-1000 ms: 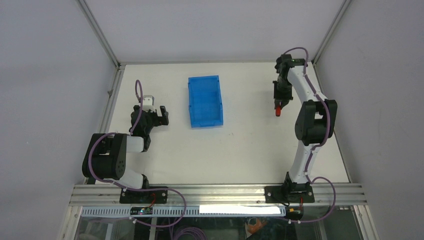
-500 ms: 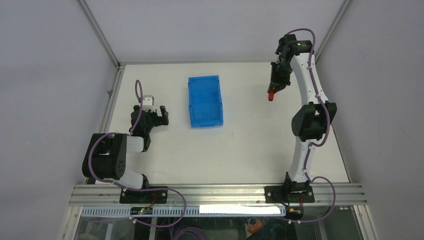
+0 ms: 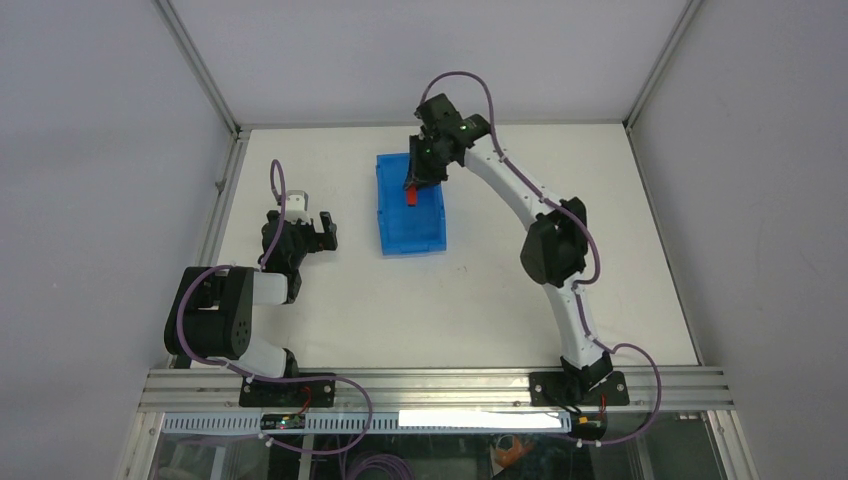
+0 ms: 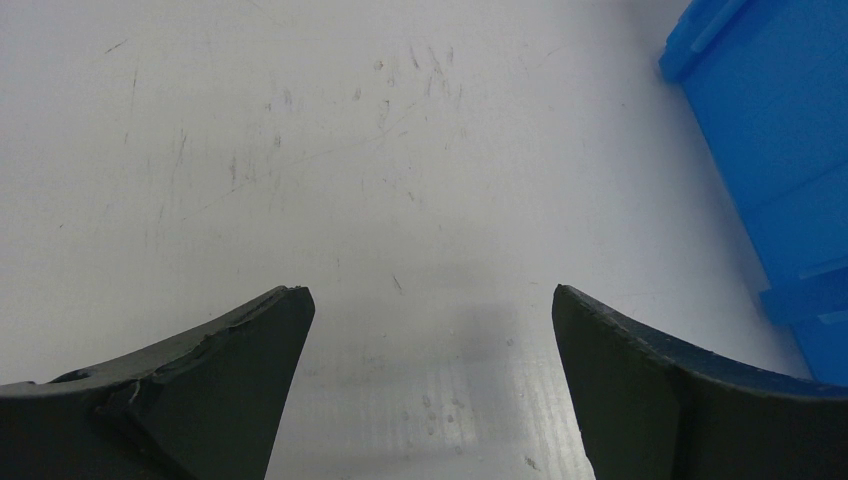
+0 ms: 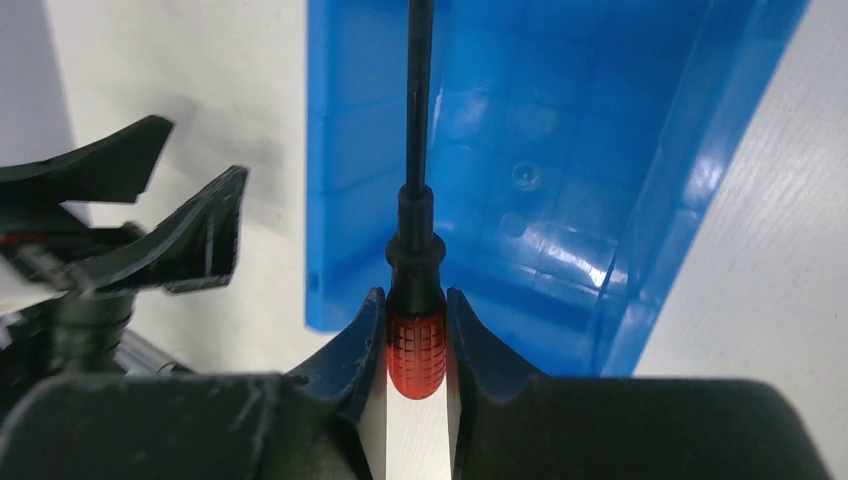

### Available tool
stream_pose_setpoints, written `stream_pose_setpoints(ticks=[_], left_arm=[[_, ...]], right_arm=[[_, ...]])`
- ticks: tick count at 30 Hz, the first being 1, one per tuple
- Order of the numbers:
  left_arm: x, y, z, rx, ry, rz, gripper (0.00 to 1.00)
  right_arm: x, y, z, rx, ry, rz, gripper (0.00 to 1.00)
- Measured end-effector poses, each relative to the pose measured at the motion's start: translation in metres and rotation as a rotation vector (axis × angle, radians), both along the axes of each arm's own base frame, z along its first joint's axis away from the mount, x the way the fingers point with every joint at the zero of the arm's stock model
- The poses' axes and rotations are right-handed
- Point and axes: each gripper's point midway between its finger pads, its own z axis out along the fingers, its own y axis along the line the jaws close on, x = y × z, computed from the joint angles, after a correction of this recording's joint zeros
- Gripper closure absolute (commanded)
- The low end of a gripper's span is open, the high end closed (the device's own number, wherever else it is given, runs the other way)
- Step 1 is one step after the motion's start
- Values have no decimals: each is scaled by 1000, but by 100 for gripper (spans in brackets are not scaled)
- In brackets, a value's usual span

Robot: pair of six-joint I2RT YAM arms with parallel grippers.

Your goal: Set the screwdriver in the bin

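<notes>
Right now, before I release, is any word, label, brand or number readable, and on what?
None can be read.
The rectangular bright blue plastic bin shows only a small round moulded mark, too blurred to read.
The small red-handled screwdriver in the right hand has a knurled grid, no lettering.
The white table bears only scratches.

Right gripper (image 5: 415, 300) is clamped on the screwdriver (image 5: 414, 230) at its red knurled handle, one finger on each side. The thin dark shaft points straight away, over the bin (image 5: 320, 150) interior. The bin is glossy blue and sits on the white table (image 5: 760, 250). The left gripper (image 5: 207, 147) is visible far left, fingers apart.
</notes>
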Motion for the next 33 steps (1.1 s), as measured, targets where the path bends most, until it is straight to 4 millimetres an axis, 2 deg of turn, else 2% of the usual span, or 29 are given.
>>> stream_pose_setpoints(ticks=[4,6,10,15,19,26,29,31,32,33], left_arm=[[0,0,0,0,0,0,1],[0,0,0,0,0,0,1],[0,0,0,0,0,0,1],[0,0,0,0,0,0,1],[0,0,0,0,0,0,1],[0,0,0,0,0,0,1],[0,0,0,0,0,0,1],[0,0,0,0,0,0,1],[0,0,0,0,0,0,1],[0,0,0,0,0,0,1]], right_arm=[[8,11,-44,-87,1,-13,100],[8,11,-70,-145,15,-18,100],[7,8,-109,-252,24,-22,97],[1,8,-125,-327,-8,-26,78],[-7,8,-144,-369,-15,-32,67],[-4,9,-130,-371,-73,-57,66],[-3,10,-116,-368,-106,-62,65],[-2,14,-100,-354,-137,-61,60],[-3,16,-91,-346,-153,-57,55],[-4,17,-83,-338,-168,-55,46]])
